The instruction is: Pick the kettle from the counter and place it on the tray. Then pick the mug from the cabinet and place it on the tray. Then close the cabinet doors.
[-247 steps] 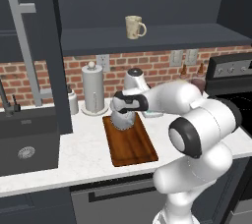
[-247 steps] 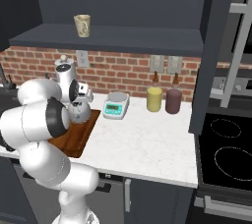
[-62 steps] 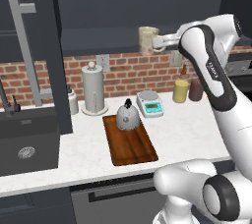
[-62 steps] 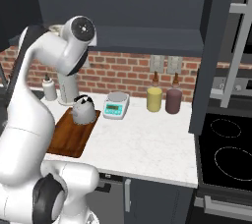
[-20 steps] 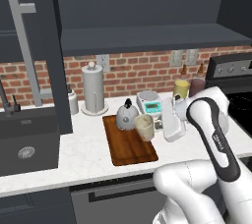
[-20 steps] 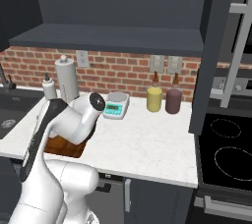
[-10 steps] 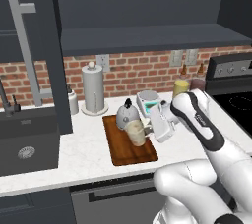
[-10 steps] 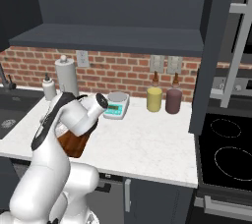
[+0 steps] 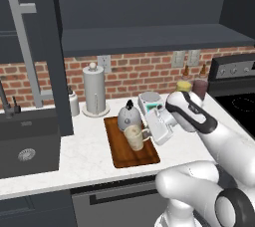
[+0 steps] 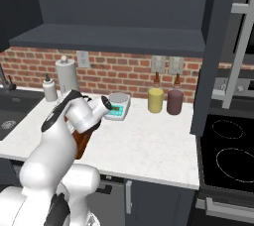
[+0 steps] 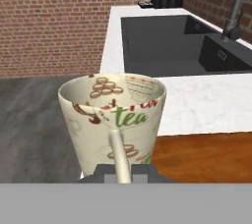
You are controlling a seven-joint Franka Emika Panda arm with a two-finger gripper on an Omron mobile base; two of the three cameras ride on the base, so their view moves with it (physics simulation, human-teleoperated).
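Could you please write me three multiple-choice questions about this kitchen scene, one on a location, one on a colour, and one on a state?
1. Where is the kettle?
A. in the sink
B. on the tray
C. on the stove

2. What colour is the canister beside the maroon one?
A. yellow
B. blue
C. white

3. What is the gripper doing?
A. hanging open and empty
B. shut on the mug by its handle
C. gripping a door handle

Answers:
1 B, it stands at the board's far end.
2 A, seen in the right base view.
3 B, the hand view shows the mug's handle between the finger tips.
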